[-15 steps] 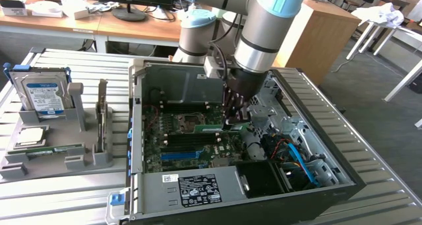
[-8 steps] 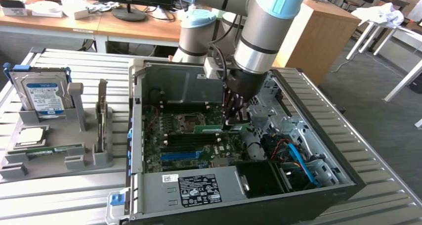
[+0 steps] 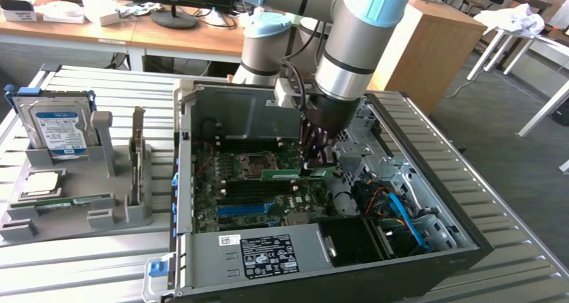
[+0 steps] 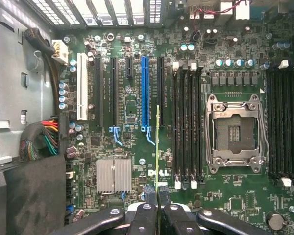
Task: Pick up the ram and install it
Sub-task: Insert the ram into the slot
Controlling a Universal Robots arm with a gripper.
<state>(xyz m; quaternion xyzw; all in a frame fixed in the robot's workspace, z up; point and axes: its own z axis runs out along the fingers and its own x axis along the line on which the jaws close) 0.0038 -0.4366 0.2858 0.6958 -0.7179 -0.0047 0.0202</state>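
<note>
My gripper (image 3: 318,166) hangs inside the open computer case (image 3: 183,183), shut on the ram (image 3: 286,174), a thin green stick held level above the motherboard (image 3: 244,186). In the wrist view the ram (image 4: 157,147) shows edge-on as a narrow green line running out from between my fingertips (image 4: 151,196). It hovers just beside the row of black memory slots (image 4: 187,127) and runs parallel to them. The slots look bare, with white clips at their ends. Beyond them lies the silver CPU socket (image 4: 233,132).
A grey holder (image 3: 71,218) stands at the exterior view's left of the case. It carries a silver hard drive (image 3: 58,130), an upright grey card (image 3: 138,156) and a flat green stick (image 3: 64,202). Cable bundles (image 4: 41,139) and a blue slot (image 4: 145,90) flank the board. A power supply (image 3: 266,253) fills the near end.
</note>
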